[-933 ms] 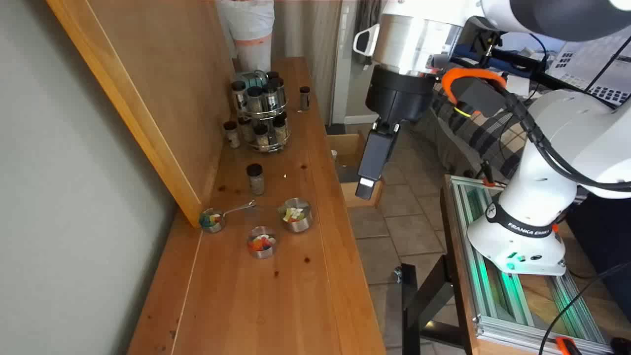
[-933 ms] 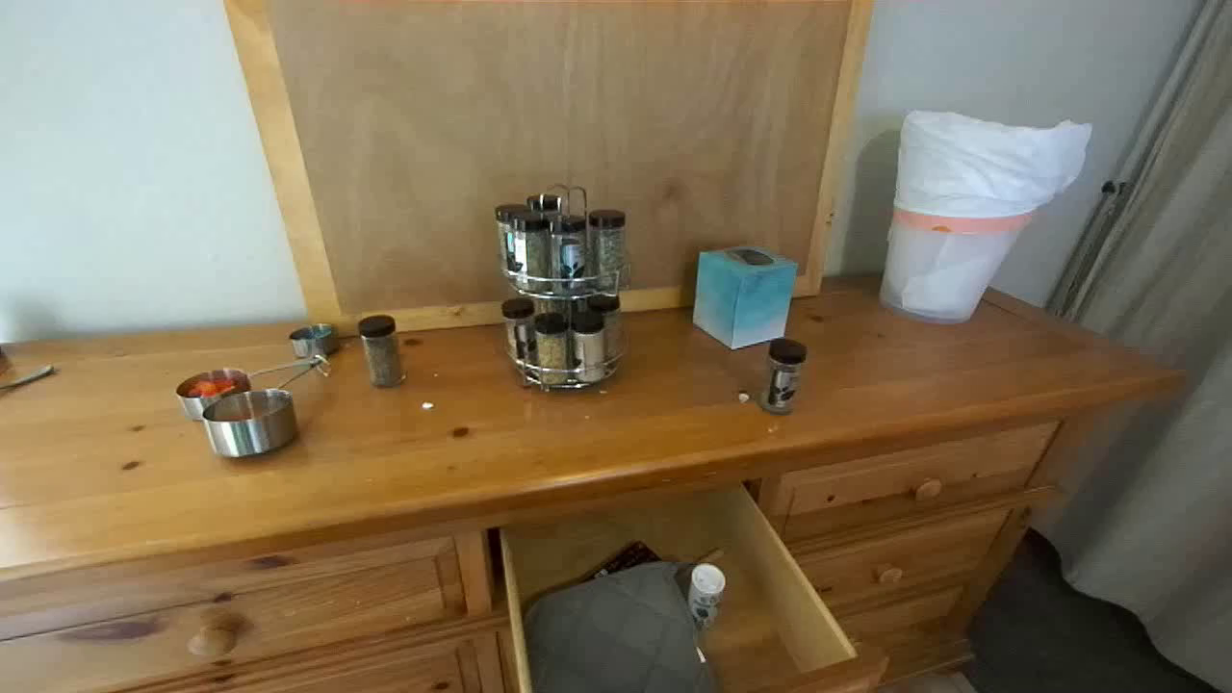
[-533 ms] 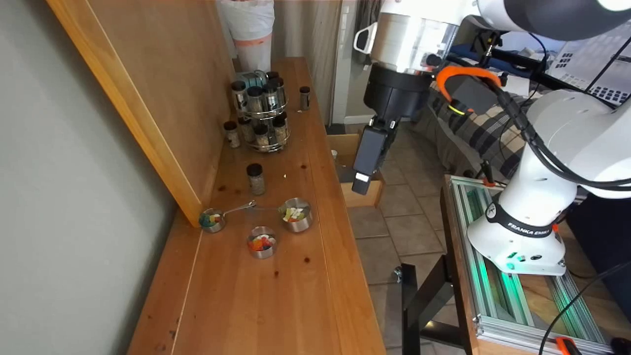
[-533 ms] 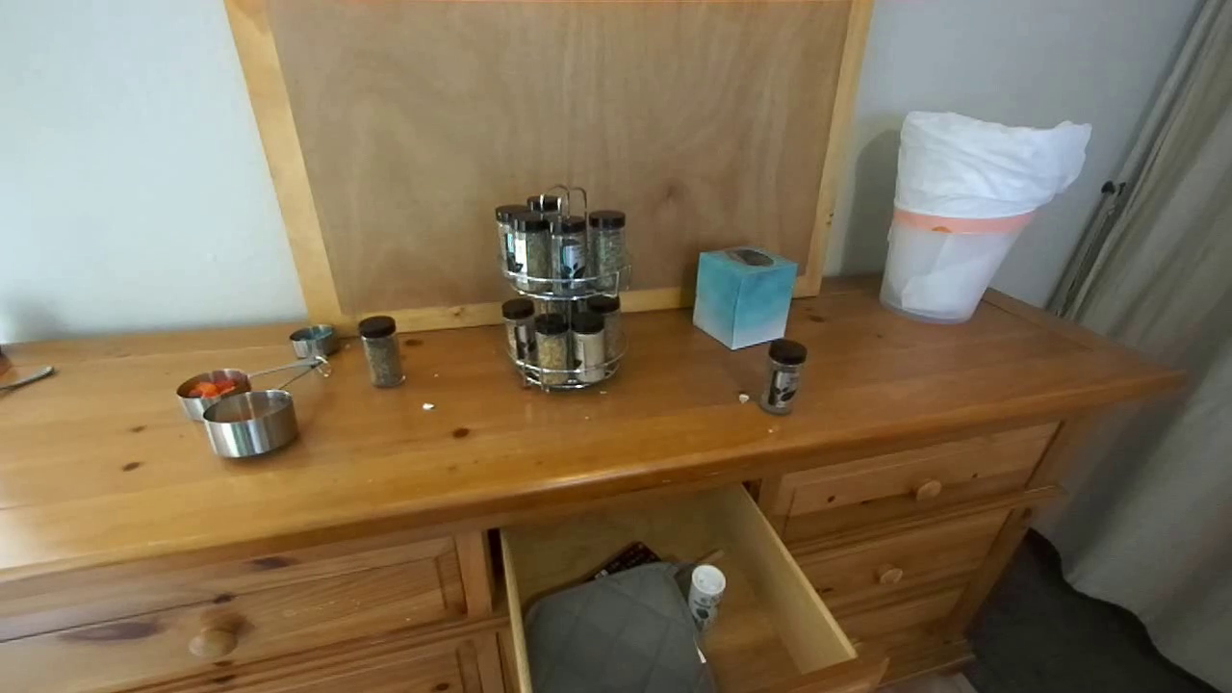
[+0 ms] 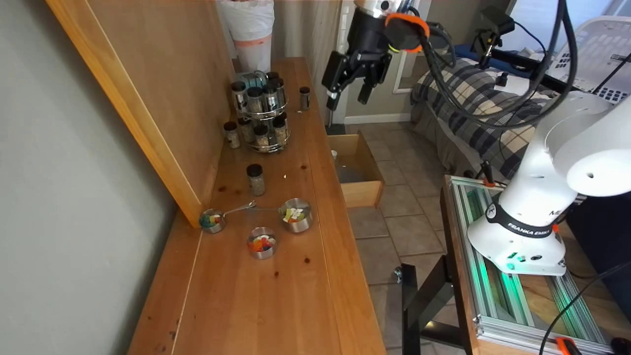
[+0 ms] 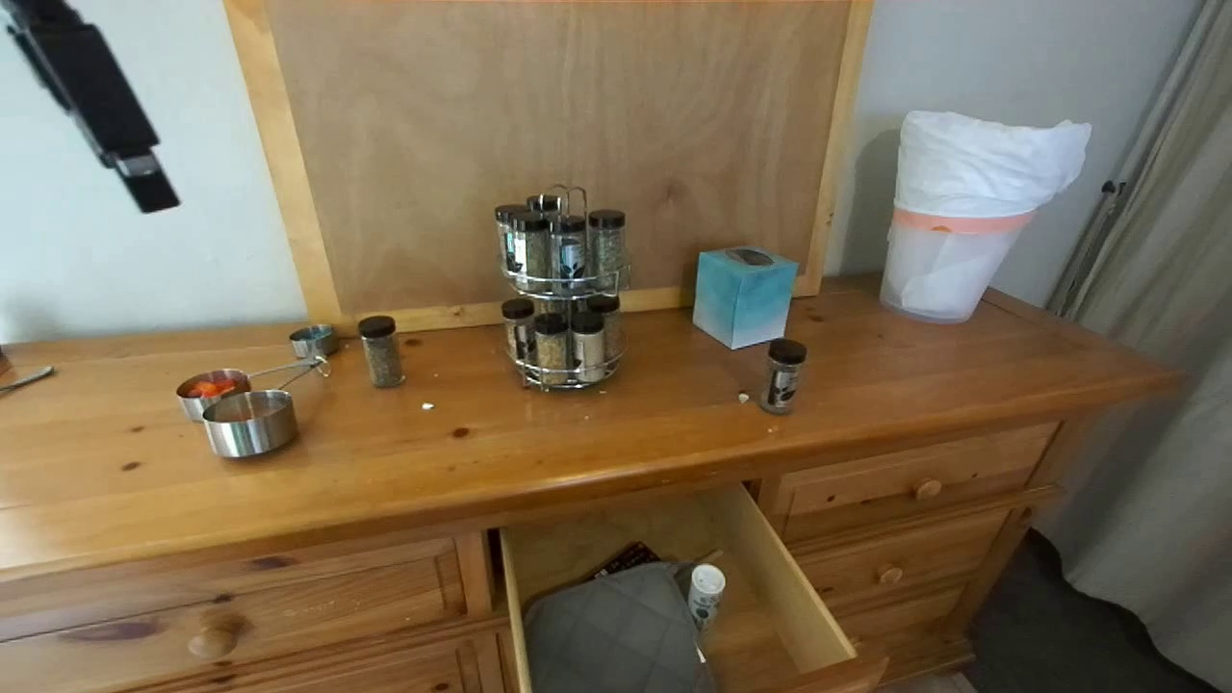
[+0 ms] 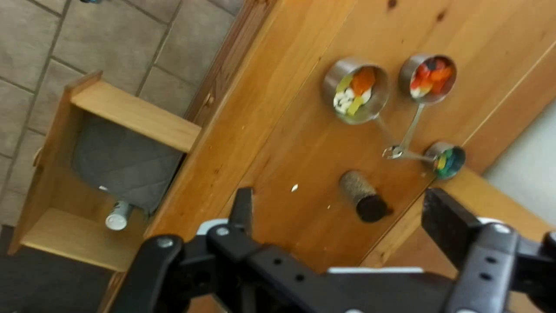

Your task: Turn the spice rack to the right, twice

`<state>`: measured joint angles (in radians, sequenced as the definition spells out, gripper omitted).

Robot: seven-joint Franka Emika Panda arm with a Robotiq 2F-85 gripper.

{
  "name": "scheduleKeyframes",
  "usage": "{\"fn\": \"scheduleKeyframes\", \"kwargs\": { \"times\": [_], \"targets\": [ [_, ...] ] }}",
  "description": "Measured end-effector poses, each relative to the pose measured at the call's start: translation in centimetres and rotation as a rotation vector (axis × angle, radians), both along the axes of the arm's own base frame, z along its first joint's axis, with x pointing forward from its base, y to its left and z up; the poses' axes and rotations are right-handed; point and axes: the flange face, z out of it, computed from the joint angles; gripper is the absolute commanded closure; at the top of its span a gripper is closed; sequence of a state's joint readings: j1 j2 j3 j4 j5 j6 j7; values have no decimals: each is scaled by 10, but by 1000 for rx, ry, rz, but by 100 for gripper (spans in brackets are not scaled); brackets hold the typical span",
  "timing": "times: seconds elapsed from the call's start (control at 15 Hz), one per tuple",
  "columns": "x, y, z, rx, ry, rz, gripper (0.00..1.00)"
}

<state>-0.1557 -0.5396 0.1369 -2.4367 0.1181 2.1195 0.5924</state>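
Observation:
The spice rack (image 5: 266, 115) is a two-tier round wire carousel with dark-lidded glass jars. It stands upright on the dresser top near the wooden board, and also shows in an exterior view (image 6: 566, 285). The rack is out of the wrist view. My gripper (image 5: 348, 99) is open and empty, in the air above and beside the dresser's front edge, apart from the rack. Only one finger of the gripper (image 6: 146, 181) shows at the upper left in an exterior view. In the wrist view both fingers of the gripper (image 7: 339, 198) are wide apart, with nothing held.
Loose jars stand near the rack: one toward the cups (image 6: 382, 356), one at the front (image 6: 782, 380), one by the board (image 5: 231, 135). Metal measuring cups (image 7: 354, 89) hold colourful pieces. A tissue box (image 6: 743, 300), a lined bin (image 6: 953, 260) and an open drawer (image 5: 362, 190) are nearby.
My gripper has swung up and toward the back, turning so both fingers show in an exterior view. One finger has come into view at upper left in an exterior view. The rack looks unmoved.

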Motion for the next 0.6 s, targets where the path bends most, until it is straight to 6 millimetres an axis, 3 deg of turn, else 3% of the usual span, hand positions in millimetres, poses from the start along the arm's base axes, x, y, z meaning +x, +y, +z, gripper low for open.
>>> {"fn": "scheduleKeyframes", "kwargs": {
  "times": [0.27,0.6],
  "targets": [
    [23,-55,37,-101,-70,-192,0],
    [56,-111,59,-206,-128,-376,0]
  ]
}}
